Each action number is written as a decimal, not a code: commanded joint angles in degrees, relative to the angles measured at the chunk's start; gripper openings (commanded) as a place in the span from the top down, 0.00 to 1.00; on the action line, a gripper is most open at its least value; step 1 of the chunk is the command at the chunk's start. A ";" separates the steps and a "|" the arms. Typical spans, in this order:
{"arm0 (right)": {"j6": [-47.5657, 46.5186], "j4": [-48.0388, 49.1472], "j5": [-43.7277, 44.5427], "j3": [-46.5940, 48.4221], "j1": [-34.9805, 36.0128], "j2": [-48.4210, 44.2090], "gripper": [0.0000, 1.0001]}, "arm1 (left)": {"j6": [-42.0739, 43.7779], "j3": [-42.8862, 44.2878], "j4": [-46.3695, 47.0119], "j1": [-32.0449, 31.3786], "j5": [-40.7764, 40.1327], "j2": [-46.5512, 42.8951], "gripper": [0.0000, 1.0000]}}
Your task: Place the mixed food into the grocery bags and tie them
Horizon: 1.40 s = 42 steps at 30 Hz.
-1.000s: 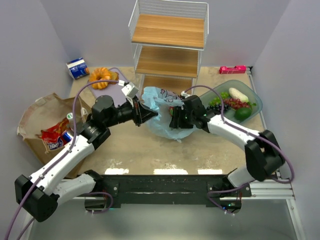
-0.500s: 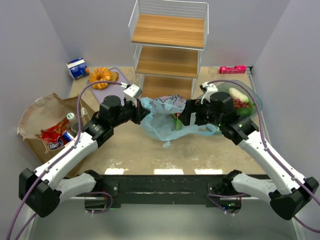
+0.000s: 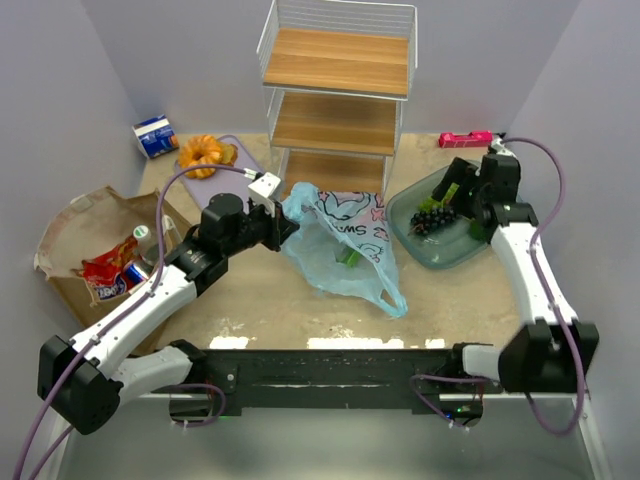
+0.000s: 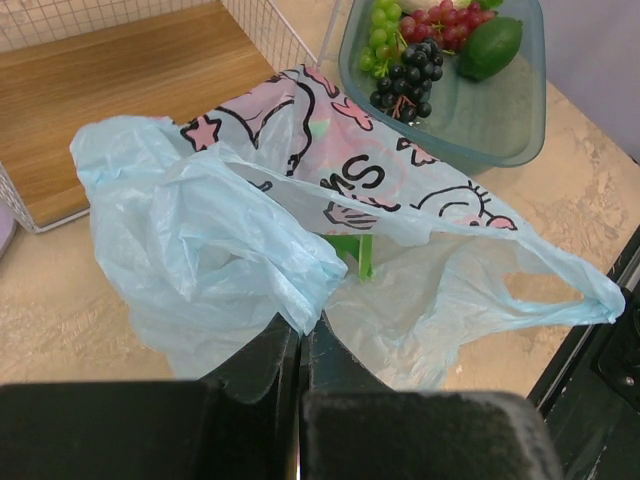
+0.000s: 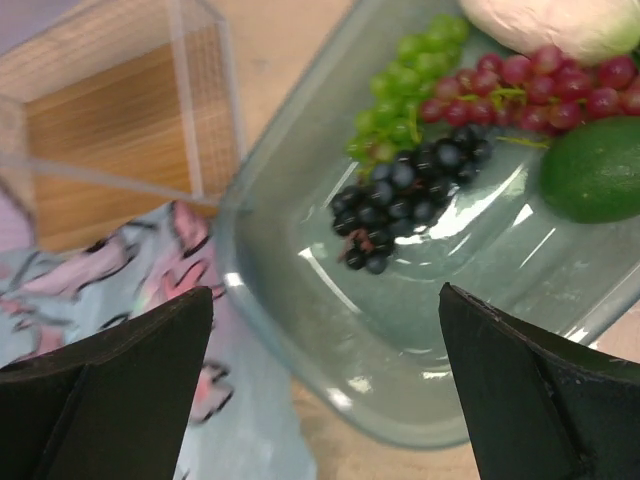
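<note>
Back centre: white wire rack [image 3: 335, 90], three wooden shelves. Back left corner: small blue-white carton [image 3: 156, 136], tilted near the wall. Just right of it: orange ring-shaped pastry [image 3: 205, 152], lying on the edge of a lavender mat [image 3: 240, 158]. Back right, against the wall: flat pink object [image 3: 465, 139], kind unclear. Right side, beside the rack's foot: green translucent bowl [image 3: 447, 248], rectangular, rounded corners. Underneath all: mottled beige tabletop [image 3: 270, 300].

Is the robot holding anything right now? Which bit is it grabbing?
The left gripper pinches a bunched edge of the light-blue plastic bag. The right gripper is open over the green bowl, holding nothing.
</note>
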 commanded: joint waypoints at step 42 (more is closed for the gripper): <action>8.48 15.15 -6.69 -5.73 -6.03 9.41 1.00 | 3.61 -0.23 2.00 0.10 0.37 -1.18 1.00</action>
